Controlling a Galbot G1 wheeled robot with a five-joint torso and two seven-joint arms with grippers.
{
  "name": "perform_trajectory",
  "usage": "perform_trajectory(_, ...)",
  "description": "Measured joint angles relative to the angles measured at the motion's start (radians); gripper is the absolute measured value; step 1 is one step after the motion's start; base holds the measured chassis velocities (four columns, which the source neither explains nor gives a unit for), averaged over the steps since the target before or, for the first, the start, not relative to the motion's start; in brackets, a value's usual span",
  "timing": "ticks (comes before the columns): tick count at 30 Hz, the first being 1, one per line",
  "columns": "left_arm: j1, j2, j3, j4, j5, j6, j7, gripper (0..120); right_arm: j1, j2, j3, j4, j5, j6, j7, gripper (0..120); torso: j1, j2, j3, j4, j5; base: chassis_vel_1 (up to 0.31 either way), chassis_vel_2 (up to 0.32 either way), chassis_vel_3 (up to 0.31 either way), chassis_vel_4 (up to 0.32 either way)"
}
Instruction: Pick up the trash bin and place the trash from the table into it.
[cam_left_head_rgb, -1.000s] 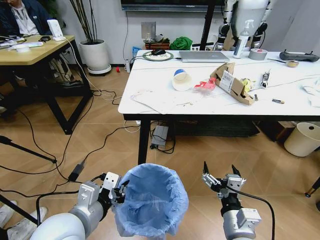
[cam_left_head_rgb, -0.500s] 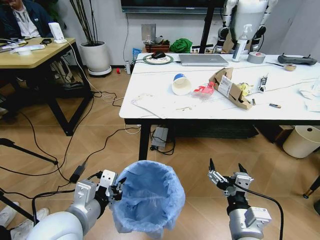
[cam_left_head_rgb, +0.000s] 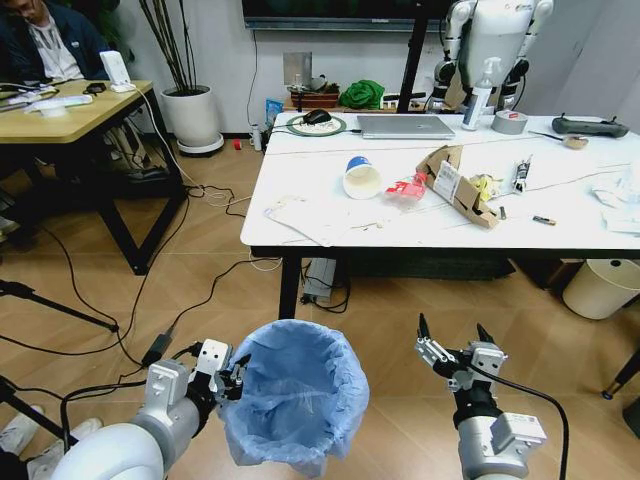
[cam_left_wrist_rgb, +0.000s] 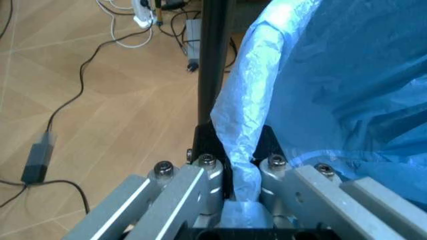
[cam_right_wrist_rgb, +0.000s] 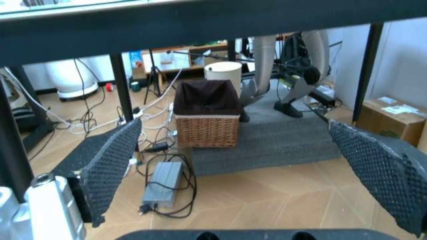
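The trash bin (cam_left_head_rgb: 295, 390), lined with a crinkly light-blue bag, hangs low in front of me. My left gripper (cam_left_head_rgb: 228, 376) is shut on its rim, and the left wrist view shows the fingers (cam_left_wrist_rgb: 200, 172) pinching the bag's edge (cam_left_wrist_rgb: 248, 130). My right gripper (cam_left_head_rgb: 452, 345) is open and empty beside the bin, its pads (cam_right_wrist_rgb: 107, 162) spread wide under the table's edge (cam_right_wrist_rgb: 200, 20). The white table (cam_left_head_rgb: 330, 235) ahead holds trash: a paper cup (cam_left_head_rgb: 361, 177), a red-labelled bottle (cam_left_head_rgb: 408, 186), a cardboard piece (cam_left_head_rgb: 455, 180), a flat white packet (cam_left_head_rgb: 300, 212) and tissues (cam_left_head_rgb: 615, 190).
A laptop (cam_left_head_rgb: 405, 125) and a tape roll (cam_left_head_rgb: 511, 122) sit at the table's far side. A cream bucket (cam_left_head_rgb: 603, 287) stands under its right end and a wicker basket (cam_right_wrist_rgb: 207, 120) beneath it. Cables cross the floor on the left, near a wooden desk (cam_left_head_rgb: 70, 100).
The whole head view has shifted slightly, so the camera moved. The left gripper still holds the bin, and the right gripper stays open at about the same place.
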Motion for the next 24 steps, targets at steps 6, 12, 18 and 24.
perform_trajectory(6, 0.013, -0.002, -0.006, 0.0, 0.002, 0.0, 0.005, 2, 0.004, 0.0, 0.004, 0.01, 0.013, -0.008, 0.01, 100, 0.013, 0.031, 0.018, 0.0001, 0.0, 0.0, 0.0, 0.0, 0.0)
perform_trajectory(12, 0.02, -0.008, -0.008, 0.0, 0.003, 0.0, 0.005, 2, 0.005, 0.0, 0.001, 0.016, 0.014, -0.011, 0.013, 100, 0.022, 0.055, 0.033, 0.0001, 0.0, 0.0, 0.0, 0.0, 0.0)
perform_trajectory(18, 0.034, -0.007, -0.029, 0.0, 0.001, 0.0, 0.007, 2, 0.009, 0.0, 0.005, 0.029, 0.022, -0.021, 0.016, 100, 0.033, 0.081, 0.048, 0.0001, 0.0, 0.0, 0.0, 0.0, 0.0)
perform_trajectory(24, 0.025, -0.018, -0.025, 0.0, -0.001, 0.0, 0.011, 2, 0.001, 0.0, 0.0, 0.036, 0.021, -0.024, 0.016, 100, 0.043, 0.106, 0.062, 0.0, 0.0, 0.0, 0.0, 0.0, 0.0)
